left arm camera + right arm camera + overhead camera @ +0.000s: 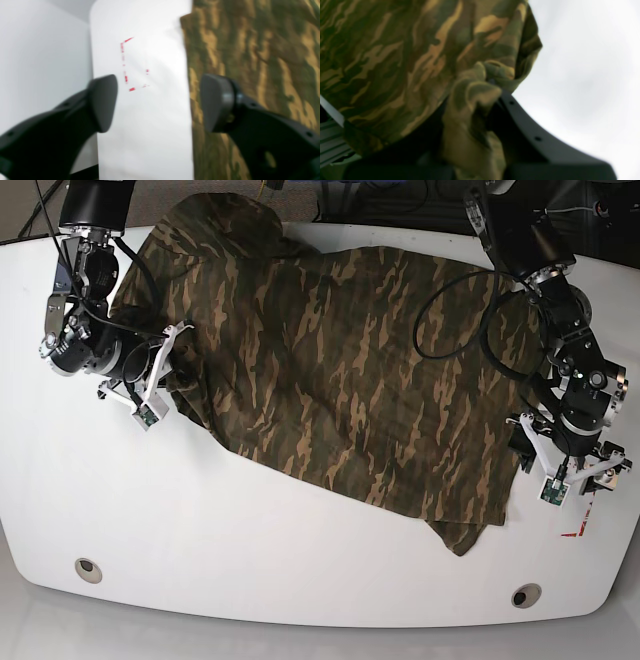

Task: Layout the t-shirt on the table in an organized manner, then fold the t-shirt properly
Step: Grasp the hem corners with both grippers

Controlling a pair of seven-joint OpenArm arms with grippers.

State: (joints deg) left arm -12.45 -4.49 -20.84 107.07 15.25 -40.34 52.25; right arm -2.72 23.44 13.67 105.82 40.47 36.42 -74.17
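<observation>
Base view: the t-shirt [330, 370] lies spread but skewed across the far and middle part of the table [250, 570], one corner bunched toward the near right and another humped at the far left.

Left side of the base view: the right gripper [172, 352] is pressed together on a wad of the shirt's left edge; its wrist view shows cloth bunched between the jaws [472, 97]. Risk: a pull from here would likely drag the whole garment rather than flatten it, because the pinch gathers several layers.

Right side: the left gripper [158, 102] stands spread over bare table, one finger [217, 102] above the shirt's right edge, nothing between the jaws. Risk: with this side free, tension from the other arm could slide the cloth leftward and deepen the skew; closing here might catch only the hem beside the red marks [126, 65].
</observation>
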